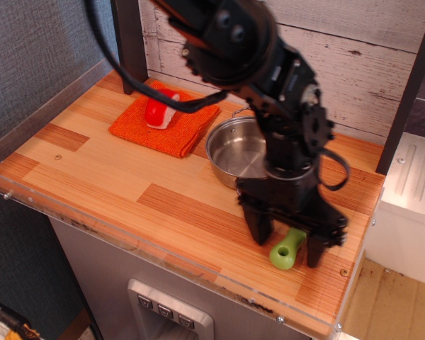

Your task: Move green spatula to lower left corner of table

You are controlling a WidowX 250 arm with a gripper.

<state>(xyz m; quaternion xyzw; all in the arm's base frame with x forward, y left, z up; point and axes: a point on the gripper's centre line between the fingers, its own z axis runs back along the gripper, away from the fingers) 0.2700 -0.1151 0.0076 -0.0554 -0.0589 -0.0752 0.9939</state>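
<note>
Between spread gripper [287, 244] fingers: green spatula [288, 250], handle end toward front edge.

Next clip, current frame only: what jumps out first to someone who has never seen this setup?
The big black robot arm dominates, reaching down at the table's front right, its open gripper straddling the green spatula, whose lime handle shows between the fingers. Behind it sits a shiny steel pot. At the back left, a bright orange cloth carries a red-and-white toy sushi piece.
</note>
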